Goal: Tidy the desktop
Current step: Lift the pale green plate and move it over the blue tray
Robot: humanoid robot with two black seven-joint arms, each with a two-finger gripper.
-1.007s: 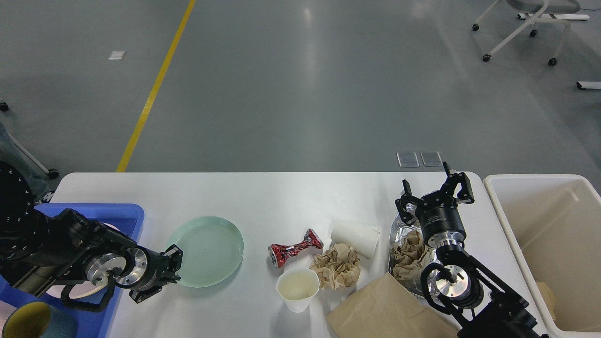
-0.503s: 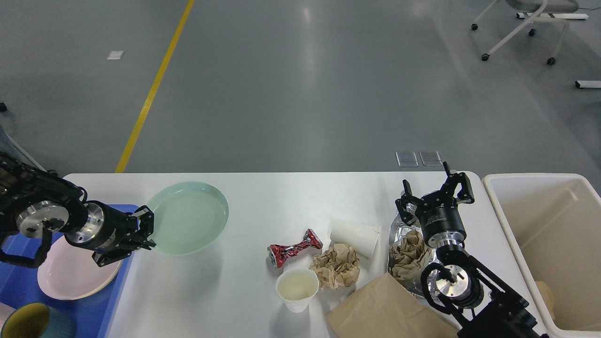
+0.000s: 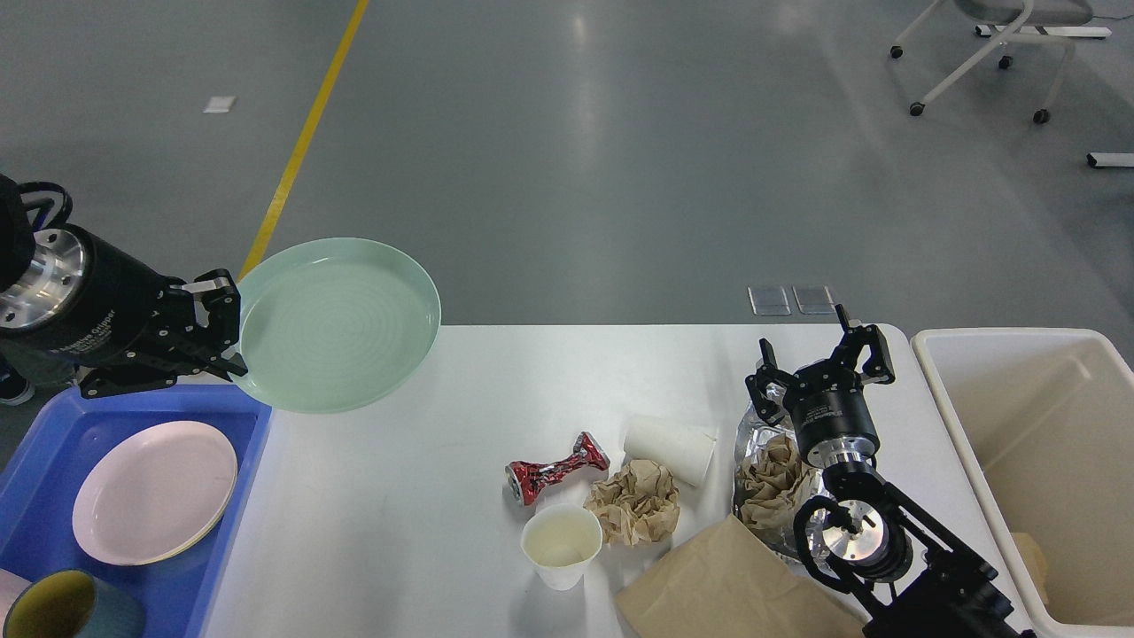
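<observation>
The white desktop (image 3: 461,381) holds a crushed red can (image 3: 556,467), a lying white paper cup (image 3: 670,448), an upright white paper cup (image 3: 561,544), a crumpled brown paper ball (image 3: 635,500), a foil wrapper with brown paper (image 3: 769,474) and a brown paper bag (image 3: 731,585). My left gripper (image 3: 223,330) is shut on the left rim of a pale green plate (image 3: 338,323), held in the air above the desktop's far left corner. My right gripper (image 3: 819,359) is open and empty above the foil wrapper's far end.
A blue tray (image 3: 53,439) at the left holds a pink plate (image 3: 152,491) and a dark cup with yellow inside (image 3: 58,607). A cream-white bin (image 3: 1045,470) stands at the right. An office chair (image 3: 992,44) is far back on the floor.
My left gripper took hold of the green plate's rim and lifted it up and to the left, off the desktop. The pink plate in the tray came into view. The right arm stayed still.
</observation>
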